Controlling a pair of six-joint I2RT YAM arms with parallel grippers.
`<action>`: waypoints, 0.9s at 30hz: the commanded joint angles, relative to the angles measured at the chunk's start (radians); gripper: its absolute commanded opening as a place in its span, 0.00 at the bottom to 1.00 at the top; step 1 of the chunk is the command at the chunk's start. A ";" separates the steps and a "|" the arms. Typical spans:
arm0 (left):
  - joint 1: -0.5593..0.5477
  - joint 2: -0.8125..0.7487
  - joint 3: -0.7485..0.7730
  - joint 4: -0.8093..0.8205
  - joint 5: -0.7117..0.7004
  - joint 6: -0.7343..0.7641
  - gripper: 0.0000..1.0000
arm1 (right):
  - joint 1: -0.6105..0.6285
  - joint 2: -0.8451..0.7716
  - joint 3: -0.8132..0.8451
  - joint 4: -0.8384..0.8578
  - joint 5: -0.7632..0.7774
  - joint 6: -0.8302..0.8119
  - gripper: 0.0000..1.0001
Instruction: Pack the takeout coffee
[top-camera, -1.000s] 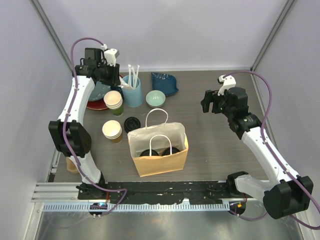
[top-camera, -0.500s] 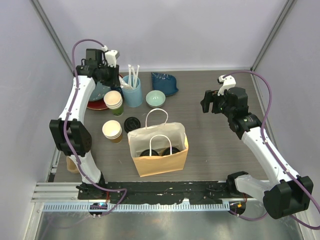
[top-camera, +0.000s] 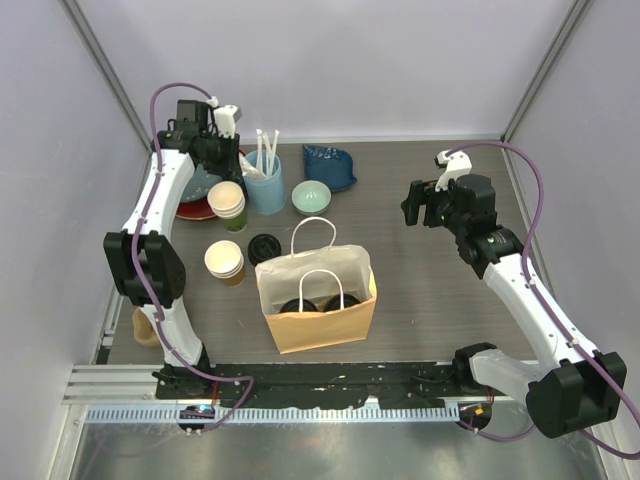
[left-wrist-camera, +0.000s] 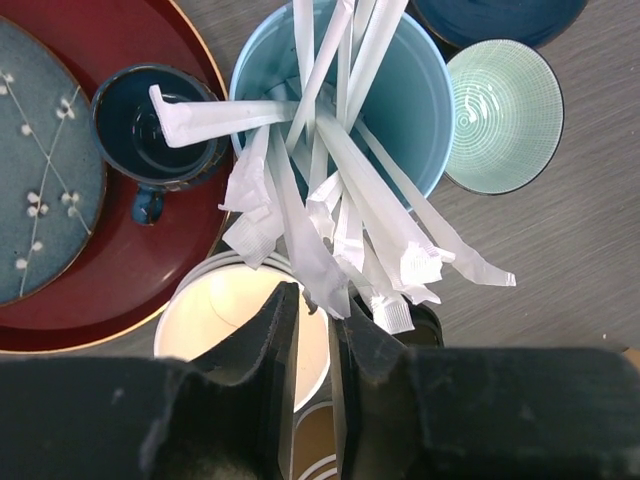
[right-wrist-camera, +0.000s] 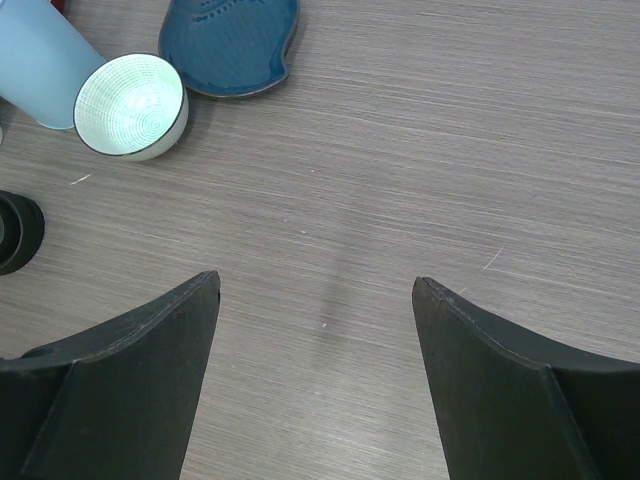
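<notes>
The takeout coffee shows only as two round black lids (top-camera: 298, 305) (top-camera: 343, 301) side by side inside the brown paper bag (top-camera: 320, 325); the cup walls are hidden. My left gripper (top-camera: 225, 155) (left-wrist-camera: 317, 300) hangs over the light blue cup (top-camera: 264, 188) (left-wrist-camera: 420, 110) of paper-wrapped straws (left-wrist-camera: 300, 210). Its jaws stand a narrow gap apart, and the end of one wrapped straw lies at their tips. My right gripper (top-camera: 412, 205) (right-wrist-camera: 315, 285) hovers wide open over bare table at the right, with nothing between its fingers.
Two lidless cup stacks (top-camera: 227, 200) (top-camera: 224, 260) and a stack of black lids (top-camera: 265, 247) stand left of the bag. A red tray (top-camera: 190, 208) with a dark mug (left-wrist-camera: 160, 125), a mint bowl (top-camera: 311, 197) and a blue dish (top-camera: 328, 165) sit at the back.
My left gripper's jaws have narrowed around the straw ends, and the left arm has shifted slightly. The right arm has not moved.
</notes>
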 joint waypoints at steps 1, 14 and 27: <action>-0.003 0.006 0.069 0.007 0.006 -0.016 0.23 | -0.004 -0.011 0.028 0.030 -0.004 -0.007 0.83; -0.003 0.033 0.105 -0.011 0.039 -0.029 0.20 | -0.002 -0.009 0.031 0.027 -0.002 -0.010 0.83; -0.003 0.024 0.127 -0.042 0.029 -0.016 0.00 | -0.004 -0.008 0.036 0.024 -0.005 -0.010 0.83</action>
